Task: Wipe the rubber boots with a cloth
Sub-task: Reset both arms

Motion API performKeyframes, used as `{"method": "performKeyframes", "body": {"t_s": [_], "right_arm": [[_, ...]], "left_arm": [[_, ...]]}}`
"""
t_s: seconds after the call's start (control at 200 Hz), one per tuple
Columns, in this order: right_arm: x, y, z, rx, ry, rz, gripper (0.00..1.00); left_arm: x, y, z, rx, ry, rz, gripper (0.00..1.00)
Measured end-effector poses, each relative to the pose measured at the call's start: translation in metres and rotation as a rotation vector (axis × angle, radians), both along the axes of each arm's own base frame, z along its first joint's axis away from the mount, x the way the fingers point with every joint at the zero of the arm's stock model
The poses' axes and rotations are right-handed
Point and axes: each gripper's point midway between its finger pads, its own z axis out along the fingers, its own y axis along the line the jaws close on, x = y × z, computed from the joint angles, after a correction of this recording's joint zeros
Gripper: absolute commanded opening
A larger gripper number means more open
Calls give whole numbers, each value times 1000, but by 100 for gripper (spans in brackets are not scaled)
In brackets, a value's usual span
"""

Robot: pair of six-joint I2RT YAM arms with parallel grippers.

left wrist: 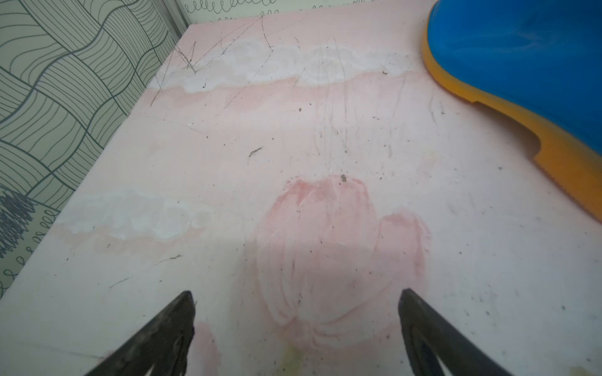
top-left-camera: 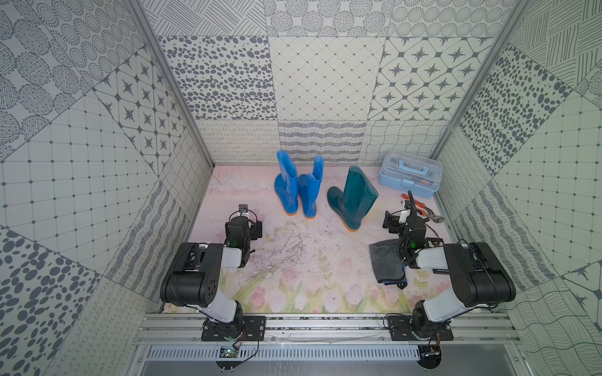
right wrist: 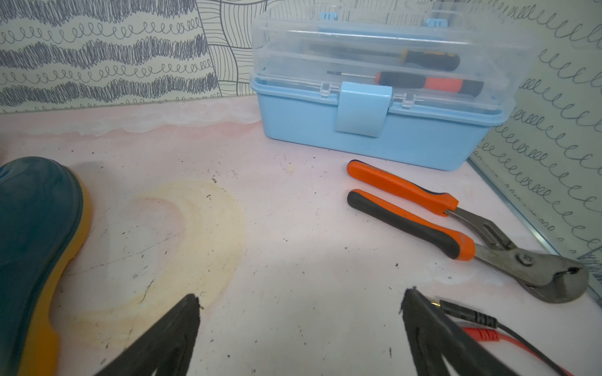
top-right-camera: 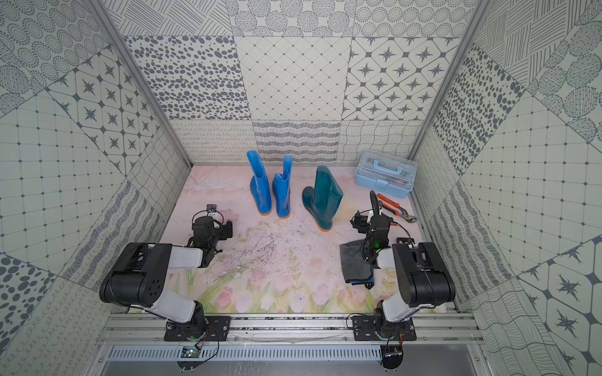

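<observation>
Two bright blue rubber boots (top-left-camera: 286, 190) (top-left-camera: 309, 193) with orange soles stand upright side by side at the back; both top views show them (top-right-camera: 260, 192). A dark teal boot (top-left-camera: 353, 198) (top-right-camera: 324, 200) stands to their right. The dark grey cloth (top-left-camera: 386, 260) (top-right-camera: 353, 263) with blue trim lies flat on the floor, partly hidden under my right arm. My left gripper (left wrist: 298, 296) (top-left-camera: 244, 228) is open and empty over bare floor, a blue boot's toe (left wrist: 521, 65) beside it. My right gripper (right wrist: 299, 299) (top-left-camera: 404, 224) is open and empty, right of the teal boot's toe (right wrist: 32, 228).
A light blue toolbox (top-left-camera: 410, 174) (right wrist: 374, 130) with a clear lid sits in the back right corner. Orange-handled pliers (top-left-camera: 420, 208) (right wrist: 456, 228) lie in front of it. Red and black leads (right wrist: 482, 328) run by my right finger. Patterned walls close three sides; dirt specks (top-left-camera: 293, 247) dot the floor.
</observation>
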Motion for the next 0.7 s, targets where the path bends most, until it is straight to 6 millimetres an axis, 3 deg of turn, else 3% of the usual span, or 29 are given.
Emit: {"method": "performKeyframes", "body": {"t_s": [0.7], "right_arm": [[0, 0, 0, 0, 0, 0, 98]], "left_arm": [[8, -6, 9, -57, -44, -42, 97]]}}
